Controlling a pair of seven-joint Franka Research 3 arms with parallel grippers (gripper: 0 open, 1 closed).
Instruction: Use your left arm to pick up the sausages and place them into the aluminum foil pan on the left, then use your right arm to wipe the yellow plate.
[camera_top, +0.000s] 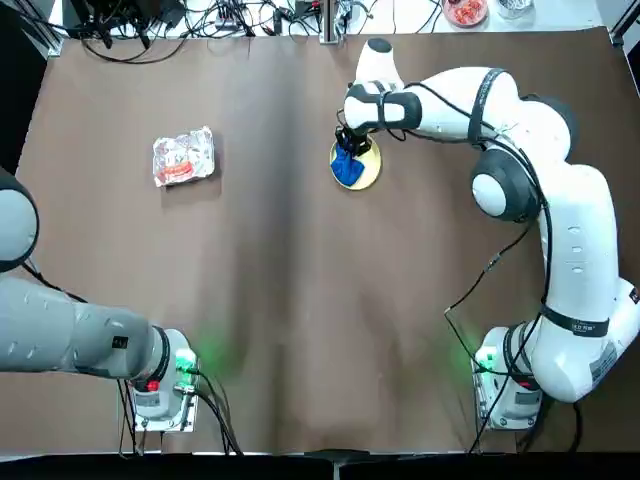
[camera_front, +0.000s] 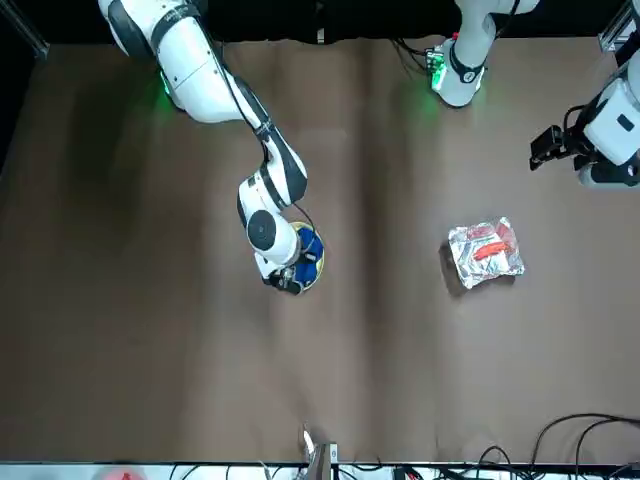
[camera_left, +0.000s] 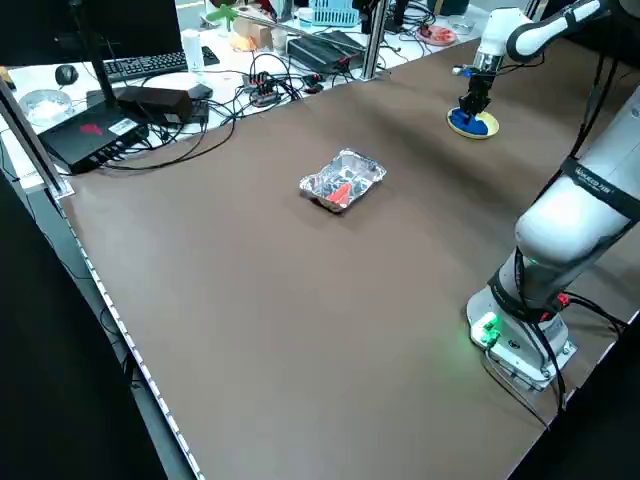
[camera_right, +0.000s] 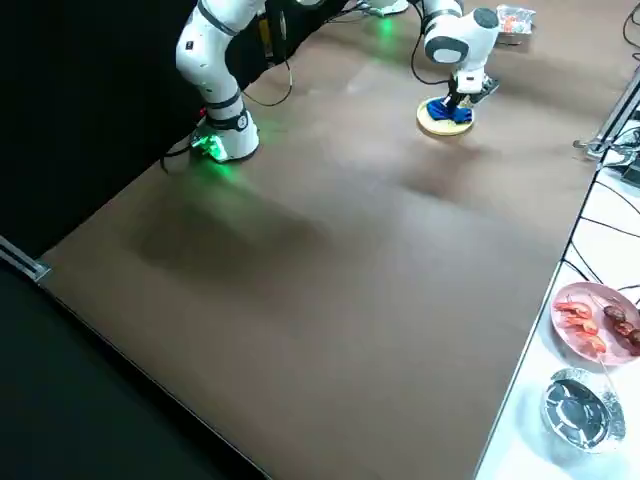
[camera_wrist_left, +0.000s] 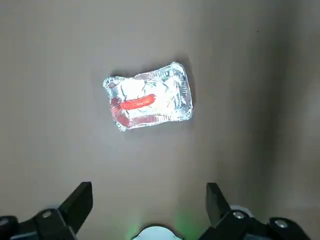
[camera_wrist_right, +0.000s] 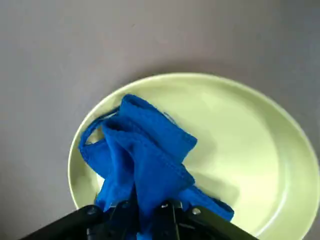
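A small red sausage (camera_wrist_left: 137, 103) lies inside the wrinkly aluminum foil pan (camera_wrist_left: 181, 96) on the table's left half, and shows in the top view too as the sausage (camera_top: 180, 171) in the pan (camera_top: 204, 143). My left gripper (camera_wrist_left: 149, 194) hangs open high above the table on the near side of the pan, holding nothing. The yellow plate (camera_wrist_right: 245, 130) sits at the far centre-right. My right gripper (camera_wrist_right: 150, 210) stands over the plate (camera_top: 370, 173), shut on a blue cloth (camera_wrist_right: 145, 155) that rests bunched on the plate's surface.
Both arm bases (camera_top: 165, 385) (camera_top: 505, 385) stand at the near edge. Cables (camera_top: 180, 30) run along the far edge. A pink dish of food (camera_right: 598, 320) and a metal bowl (camera_right: 578, 408) sit on a white side surface off the brown table.
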